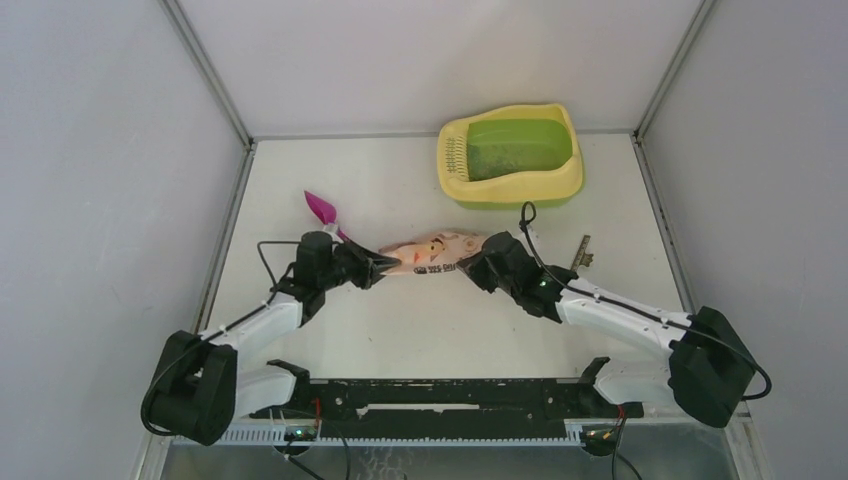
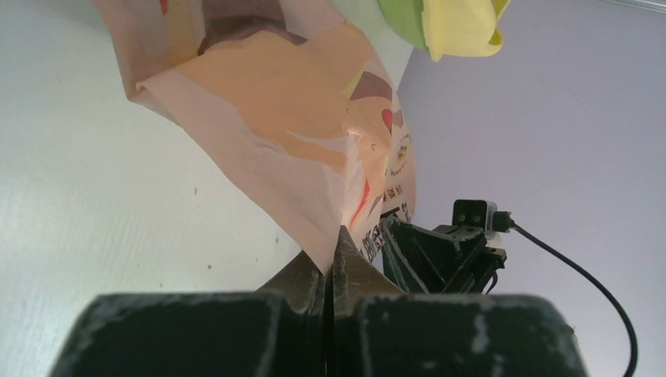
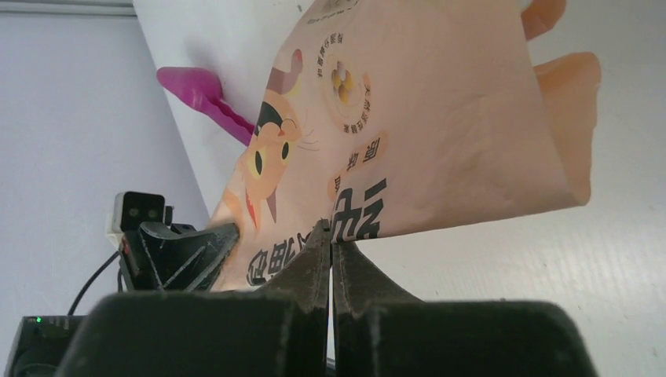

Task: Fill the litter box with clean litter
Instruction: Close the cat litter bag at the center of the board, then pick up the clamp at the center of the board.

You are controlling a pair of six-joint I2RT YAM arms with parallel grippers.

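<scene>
The litter box [image 1: 560, 186], pale yellow with a green basin, stands at the back right of the table; its corner [image 2: 463, 31] shows in the left wrist view. A peach-pink printed bag [image 1: 432, 253] hangs between both arms at mid-table. My left gripper [image 1: 385, 268] is shut on the bag's left edge [image 2: 275, 102], fingertips pinching a fold [image 2: 334, 236]. My right gripper [image 1: 470, 265] is shut on the bag's right edge [image 3: 424, 118], jaws closed on the printed paper [image 3: 330, 228]. A few dark litter specks [image 2: 195, 189] lie on the table.
A magenta scoop [image 1: 322, 207] lies behind the left gripper and shows again [image 3: 208, 94] in the right wrist view. A small brownish object [image 1: 583, 252] sits on the table to the right. Grey enclosure walls close in both sides and the back.
</scene>
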